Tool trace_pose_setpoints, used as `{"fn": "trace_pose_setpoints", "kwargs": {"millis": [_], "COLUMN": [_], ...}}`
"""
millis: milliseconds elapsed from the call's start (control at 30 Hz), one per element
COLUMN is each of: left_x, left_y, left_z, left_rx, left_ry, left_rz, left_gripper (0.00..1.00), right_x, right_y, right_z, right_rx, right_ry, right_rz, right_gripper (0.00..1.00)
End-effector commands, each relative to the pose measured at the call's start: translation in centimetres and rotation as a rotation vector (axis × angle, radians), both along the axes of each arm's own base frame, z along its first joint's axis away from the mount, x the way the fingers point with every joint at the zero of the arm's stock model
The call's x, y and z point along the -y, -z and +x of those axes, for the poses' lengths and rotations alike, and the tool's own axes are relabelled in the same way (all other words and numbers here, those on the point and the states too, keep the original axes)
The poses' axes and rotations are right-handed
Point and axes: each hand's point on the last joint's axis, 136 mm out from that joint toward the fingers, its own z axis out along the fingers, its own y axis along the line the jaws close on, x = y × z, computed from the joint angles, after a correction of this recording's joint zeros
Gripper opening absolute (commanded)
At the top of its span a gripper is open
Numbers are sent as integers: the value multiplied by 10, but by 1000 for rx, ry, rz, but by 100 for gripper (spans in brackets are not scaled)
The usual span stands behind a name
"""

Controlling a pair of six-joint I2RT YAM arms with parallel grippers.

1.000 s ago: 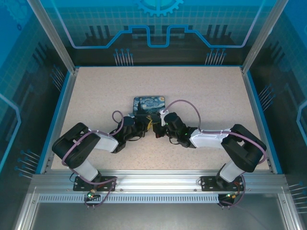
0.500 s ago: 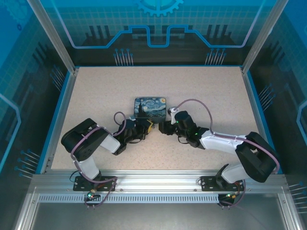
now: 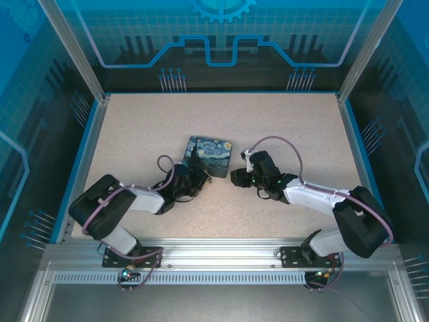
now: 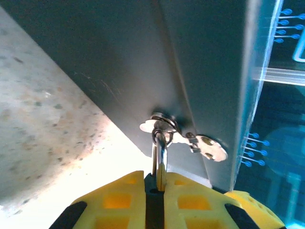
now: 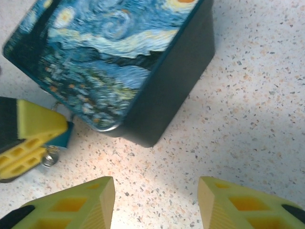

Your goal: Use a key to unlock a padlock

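Note:
My left gripper is shut on a thin metal piece seen edge-on, silvery above and brassy below, which I take for the padlock. Its thin loop hooks into the silvery latch on the side of the dark-blue painted box. From above, the left gripper sits at the box's near edge. My right gripper is open over bare table with nothing between its fingers, a little to the right of the box. The left fingers show there with a small silvery bit under them. I cannot pick out the key for certain.
The speckled tabletop is framed by a blue rim and aluminium posts. A silvery plate with holes hangs by the box's latch. Both arms reach toward the table's middle, the right gripper a short gap from the left.
My right gripper has opened and drawn back to the right, away from the left gripper. The box has turned slightly. The left gripper stays shut at the box's edge.

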Motion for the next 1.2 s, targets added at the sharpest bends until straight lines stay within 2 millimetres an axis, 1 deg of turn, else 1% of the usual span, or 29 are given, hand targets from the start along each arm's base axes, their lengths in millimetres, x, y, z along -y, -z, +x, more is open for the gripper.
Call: {"fn": "trace_pose_setpoints", "kwargs": {"millis": [0, 33, 67, 133, 167, 233, 300, 367, 433, 500, 600, 700, 733, 800, 867, 900, 933, 1033, 1100, 1167], "left_x": [-41, -44, -43, -39, -35, -33, -37, -47, -57, -67, -81, -103, -111, -123, -126, -124, -120, -105, -100, -97], "left_y": [35, 32, 26, 15, 6, -8, -25, -46, -62, -75, -90, -103, -106, -109, -108, -105, -99, -88, -78, -71], "left_z": [-30, -31, -30, -28, -26, -23, -22, -21, -19, -14, -3, 17, 26, 45, 64, 71, 79, 97, 103, 107], "left_rx": [-142, -138, -116, -79, -45, -1, 45, 91, 112, 120, 136, 159, 164, 165, 175, 175, 169, 172, 157, 147], "left_ry": [24, 31, 41, 66, 87, 104, 103, 104, 110, 110, 103, 87, 86, 80, 98, 117, 149, 193, 207, 221], "left_rz": [320, 346, 355, 360, 359, 366, 389, 442, 474, 466, 420, 420, 407, 364, 344, 347, 352, 279, 253, 255], "left_gripper": [19, 28, 40, 53, 58, 63, 66, 71, 74, 77, 78, 83, 86, 87, 87, 87, 88, 84, 81, 81], "right_x": [3, 2, 1, -2, -2, -5, -9, -12, -14, -16, -21, -19, -18, -19, -25, -25, -31, -40, -46, -53], "right_y": [2, 2, 2, 2, 1, 0, -2, -4, -6, -10, -13, -16, -16, -17, -16, -12, -17, -16, -17, -19], "right_z": [6, 7, 9, 11, 13, 15, 17, 18, 20, 21, 23, 31, 35, 42, 50, 51, 59, 71, 80, 90], "right_rx": [-10, -11, -10, -13, -11, -13, -14, -19, -26, -36, -74, -115, -131, -166, -202, -227, -230, -254, -251, -247], "right_ry": [4, 0, -5, -13, -15, -25, -42, -52, -51, -48, -47, -9, 8, 16, 13, 17, 17, 14, 6, -13], "right_rz": [-38, -40, -43, -49, -48, -46, -43, -47, -35, 17, 112, 188, 213, 256, 286, 286, 298, 324, 329, 336], "right_gripper": [51, 52, 53, 54, 54, 54, 55, 57, 60, 63, 72, 86, 91, 99, 100, 100, 100, 100, 100, 99]}}
